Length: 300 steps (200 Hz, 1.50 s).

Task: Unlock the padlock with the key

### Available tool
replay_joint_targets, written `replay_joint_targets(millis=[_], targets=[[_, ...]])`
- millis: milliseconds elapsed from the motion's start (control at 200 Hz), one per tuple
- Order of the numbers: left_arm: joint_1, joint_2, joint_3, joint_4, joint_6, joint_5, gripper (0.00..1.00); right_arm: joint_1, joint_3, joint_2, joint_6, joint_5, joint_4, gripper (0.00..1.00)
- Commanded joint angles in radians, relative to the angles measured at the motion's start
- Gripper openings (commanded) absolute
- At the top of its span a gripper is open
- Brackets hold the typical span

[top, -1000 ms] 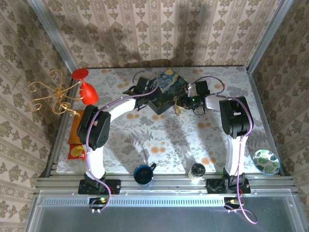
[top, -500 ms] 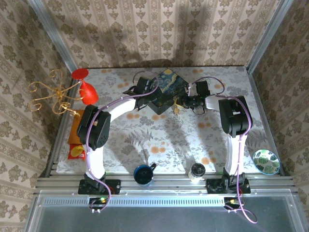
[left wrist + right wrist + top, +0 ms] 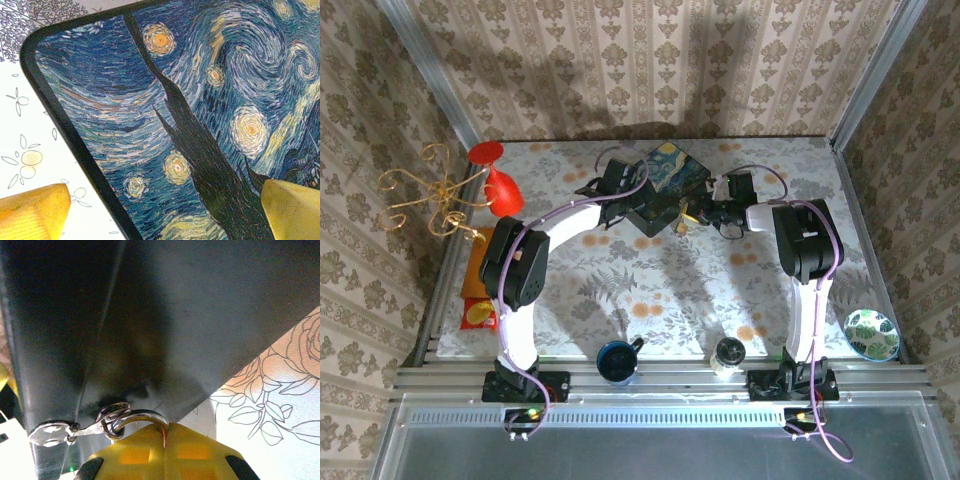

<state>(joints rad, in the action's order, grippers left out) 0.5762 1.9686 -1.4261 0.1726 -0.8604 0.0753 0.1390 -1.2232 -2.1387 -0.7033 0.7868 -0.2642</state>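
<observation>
Over the dark blue painted box point(image 3: 200, 100), your left gripper point(image 3: 160, 212) hovered with its yellow fingers spread wide and holding nothing, likely placed to steady the lid. At the box's side, the tiny padlock point(image 3: 144, 415) hung by its thin silvery shackle from the silver clasp point(image 3: 50, 434). Your right gripper point(image 3: 165, 435) was squeezed fully together just under that shackle. Whether it pinched the hidden body, I couldn't tell.
</observation>
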Motion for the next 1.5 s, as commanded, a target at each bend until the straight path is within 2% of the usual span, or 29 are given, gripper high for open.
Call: replay_joint_targets(millis=[0, 220, 470, 650, 695, 820, 855, 1036, 1176, 1256, 1301, 1496], targets=[[0.005, 0.007, -0.015, 0.017, -0.003, 0.009, 0.99, -0.012, 0.017, 0.022, -0.058, -0.058, -0.017, 0.0], [0.005, 0.012, -0.028, 0.027, 0.005, 0.011, 1.0, -0.016, 0.006, 0.053, -0.079, -0.105, 0.049, 0.0], [0.013, 0.0, -0.036, 0.028, 0.029, 0.018, 0.99, -0.029, 0.012, 0.06, -0.169, -0.126, 0.048, 0.0], [0.054, -0.022, -0.096, 0.097, 0.137, 0.126, 0.96, -0.03, 0.017, 0.069, -0.183, -0.13, 0.04, 0.0], [0.068, -0.018, -0.132, 0.127, 0.179, 0.158, 0.92, -0.03, 0.02, 0.072, -0.185, -0.13, 0.038, 0.0], [0.103, 0.05, -0.273, 0.245, 0.29, 0.217, 0.9, -0.03, 0.026, 0.082, -0.184, -0.128, 0.04, 0.0], [0.112, 0.08, -0.318, 0.279, 0.325, 0.225, 0.87, -0.03, 0.028, 0.084, -0.182, -0.129, 0.041, 0.0], [0.128, 0.255, -0.57, 0.49, 0.428, 0.223, 0.85, -0.03, 0.03, 0.087, -0.182, -0.129, 0.049, 0.0], [0.143, 0.327, -0.652, 0.557, 0.475, 0.293, 0.89, -0.03, 0.033, 0.087, -0.176, -0.134, 0.054, 0.0], [0.148, 0.357, -0.681, 0.595, 0.495, 0.344, 0.94, -0.03, 0.03, 0.083, -0.177, -0.136, 0.058, 0.0], [0.149, 0.368, -0.692, 0.613, 0.503, 0.367, 1.0, -0.03, 0.029, 0.083, -0.176, -0.136, 0.057, 0.0], [0.147, 0.393, -0.695, 0.657, 0.527, 0.388, 1.0, -0.03, 0.03, 0.086, -0.18, -0.145, 0.058, 0.0]])
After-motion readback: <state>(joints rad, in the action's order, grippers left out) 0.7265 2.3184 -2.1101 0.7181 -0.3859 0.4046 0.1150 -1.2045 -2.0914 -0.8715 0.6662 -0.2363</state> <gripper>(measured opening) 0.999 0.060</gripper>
